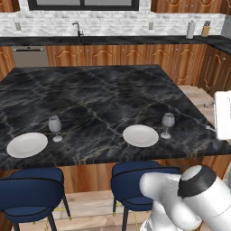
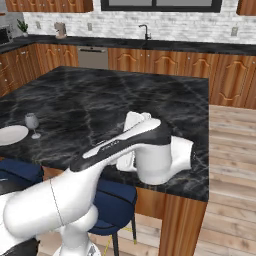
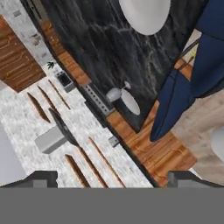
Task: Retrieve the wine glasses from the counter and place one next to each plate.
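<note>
Left to right on the island: left plate near the front edge, left wine glass upright just right of it, apart. Then right plate, right wine glass upright just beside its right edge. Blue stools tucked under the near edge. Counter with sink faucet runs along the far wall. Gripper fingers spread wide, holding nothing; hand view looks over a plate and glass at the island edge.
</note>
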